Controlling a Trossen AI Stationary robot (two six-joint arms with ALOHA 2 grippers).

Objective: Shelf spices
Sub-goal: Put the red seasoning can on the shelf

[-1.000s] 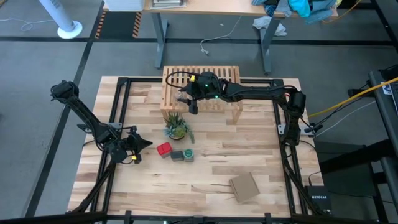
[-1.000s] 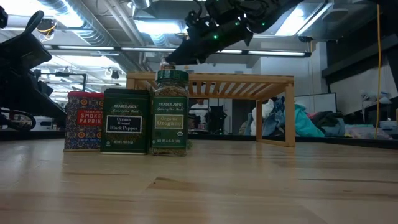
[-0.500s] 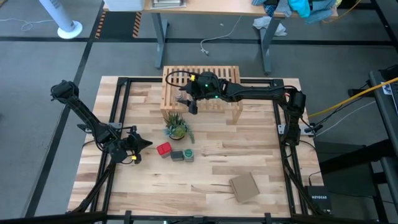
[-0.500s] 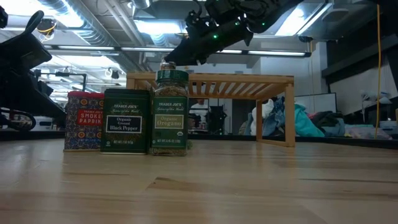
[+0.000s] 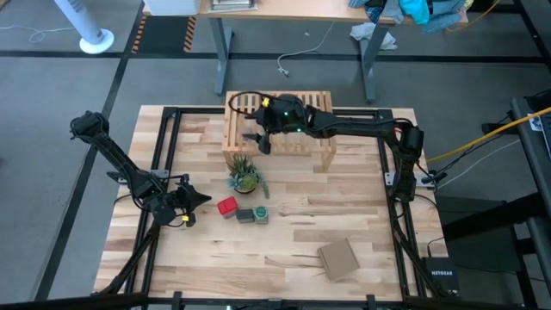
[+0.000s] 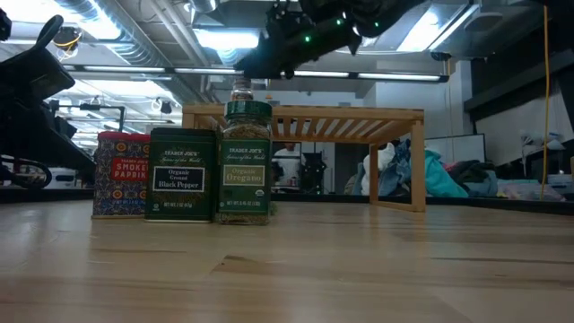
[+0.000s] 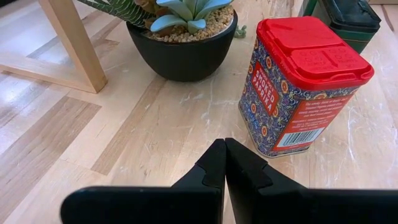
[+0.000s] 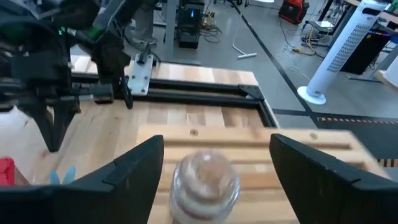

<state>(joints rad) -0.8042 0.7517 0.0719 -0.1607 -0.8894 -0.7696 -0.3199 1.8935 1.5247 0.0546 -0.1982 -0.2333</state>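
Right gripper (image 8: 211,163) hovers over the shelf (image 5: 280,120), jaws apart above the tiny clear jar (image 8: 205,180); left gripper (image 7: 224,163), jaws together, faces the smoked paprika tin (image 7: 301,81).

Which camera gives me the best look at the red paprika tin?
The left wrist view: the red tin fills it close up, with lid and side label clear. The low view shows its front label at the row's end. The high view shows only a small red top; the right wrist view catches just a red sliver.
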